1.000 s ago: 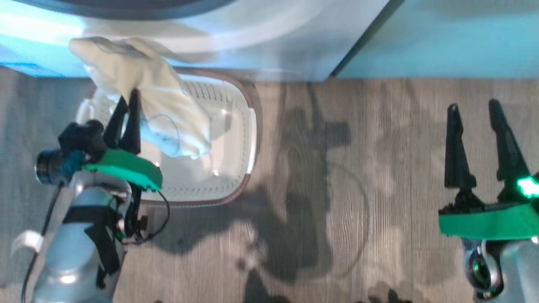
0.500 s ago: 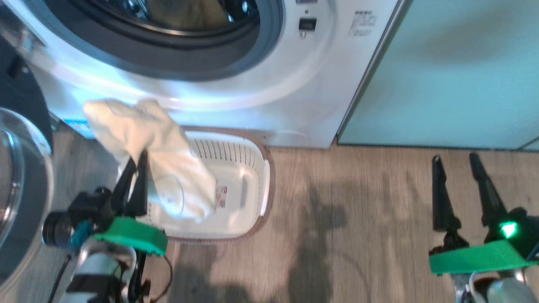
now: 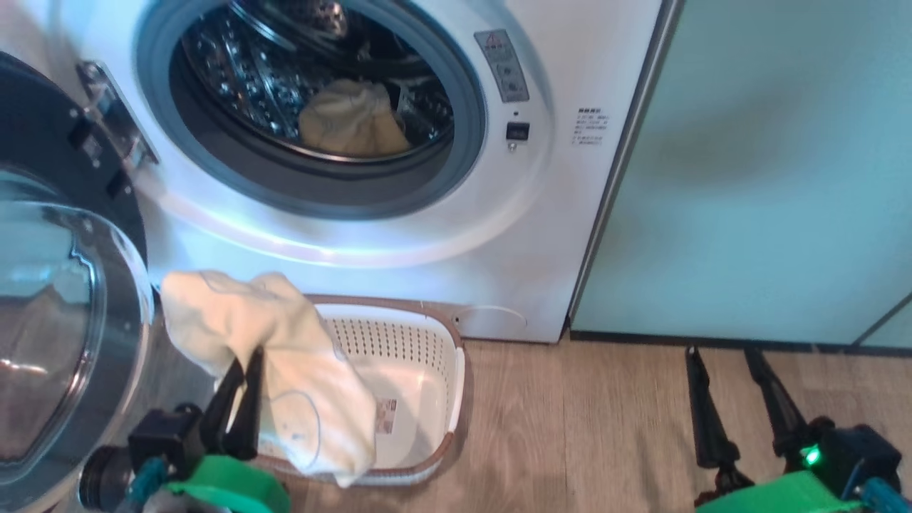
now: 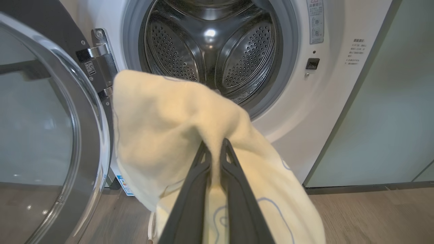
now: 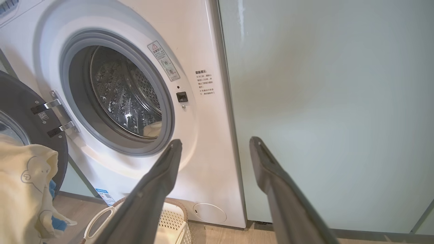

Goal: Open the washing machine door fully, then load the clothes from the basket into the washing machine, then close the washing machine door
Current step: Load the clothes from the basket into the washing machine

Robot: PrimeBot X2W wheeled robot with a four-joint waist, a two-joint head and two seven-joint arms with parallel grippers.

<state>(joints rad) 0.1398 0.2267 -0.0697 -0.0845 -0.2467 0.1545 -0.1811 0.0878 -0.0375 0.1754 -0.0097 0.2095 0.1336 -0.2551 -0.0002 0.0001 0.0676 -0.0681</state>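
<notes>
The washing machine (image 3: 541, 235) stands with its round opening uncovered, and one pale yellow garment (image 3: 353, 122) lies in the steel drum (image 4: 210, 44). The washing machine door (image 3: 64, 320) is swung open to the left, glass bowl facing out. My left gripper (image 3: 246, 363) is shut on another pale yellow garment (image 3: 299, 370), which hangs over the left part of the basket (image 3: 420, 342). In the left wrist view that gripper (image 4: 214, 144) pinches the cloth (image 4: 162, 128) in front of the opening. My right gripper (image 3: 719, 353) is open and holds nothing, low at the right, its fingers pointing toward the cabinet.
A pale green cabinet (image 3: 769, 178) stands to the right of the washer, flush with it. The basket (image 5: 166, 218) sits on the wooden floor (image 3: 584, 427) against the washer's foot. A bit of blue fabric (image 5: 54, 195) shows by the held garment (image 5: 23, 189).
The head view has tilted up, bringing the washer's opening, drum and open door into the picture. My left gripper keeps its hold on the garment over the basket. The right gripper stays open.
</notes>
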